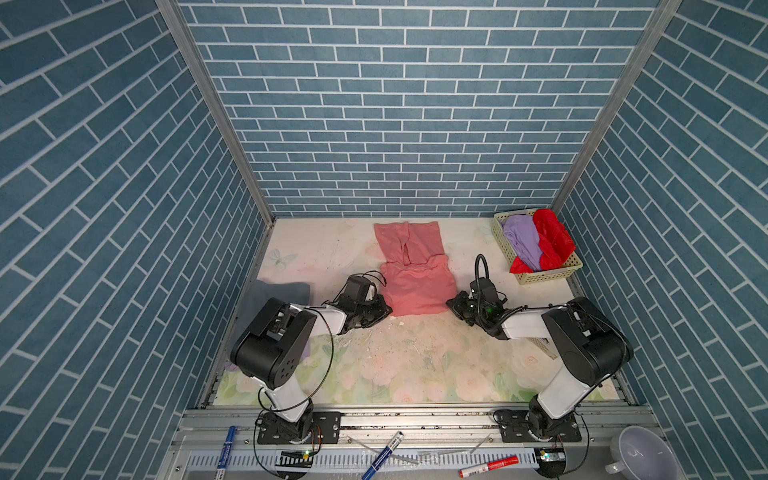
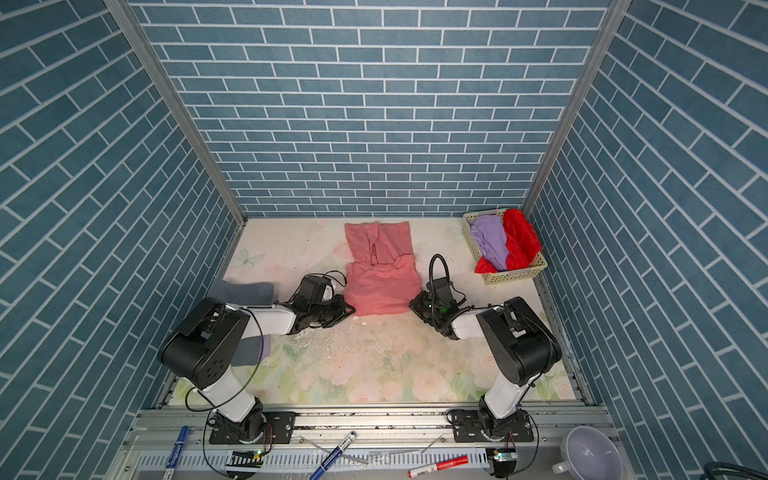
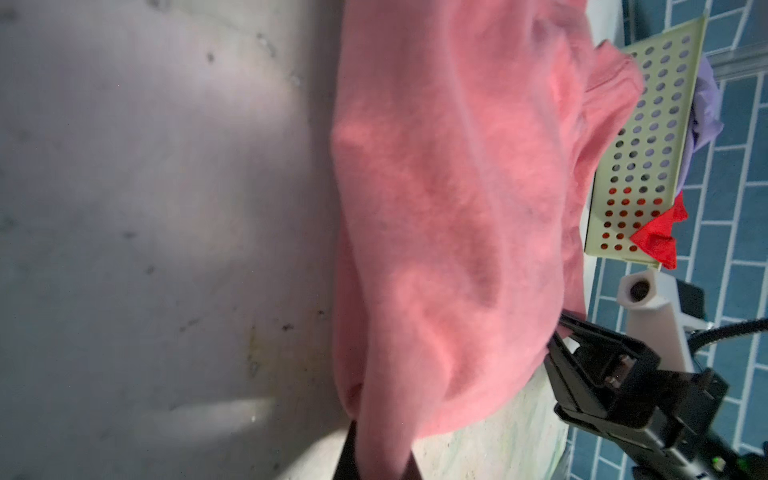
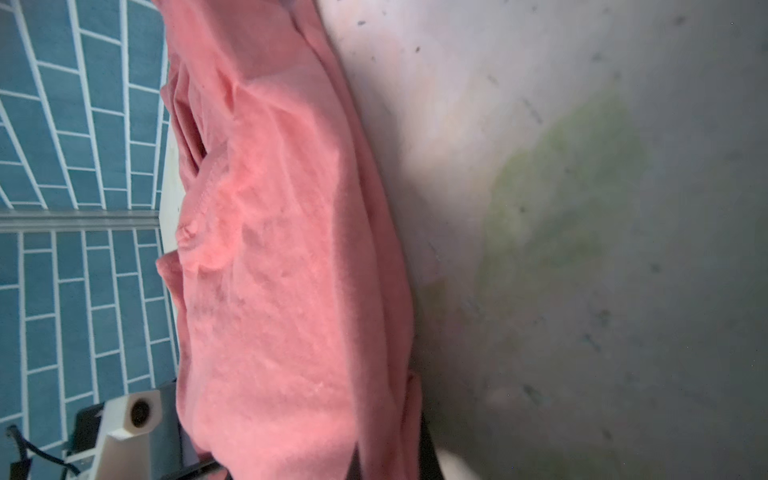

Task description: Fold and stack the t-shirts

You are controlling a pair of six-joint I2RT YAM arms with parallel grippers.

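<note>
A grey shirt [image 1: 278, 293] lies at the left of the worktop [image 1: 415, 370], partly under the left arm [image 1: 274, 345]. The left jaws pinch the near left corner of the pink shirt [image 1: 417, 286], mid-worktop; the right jaws pinch its near right corner. The fold likely goes best with both corners lifted level and carried far together. A lavender shirt [image 1: 521, 239] and a red shirt [image 1: 552, 237] wait in the basket [image 1: 548, 275], far right.

Mid bench [image 1: 415, 365] lay the central shirt [image 1: 417, 286]; basket [image 1: 548, 276] (two shirts [image 1: 521, 241] [image 1: 552, 237] inside) stood back right; side shirt [image 1: 282, 291] lay left, partly under arm [image 1: 274, 345].
</note>
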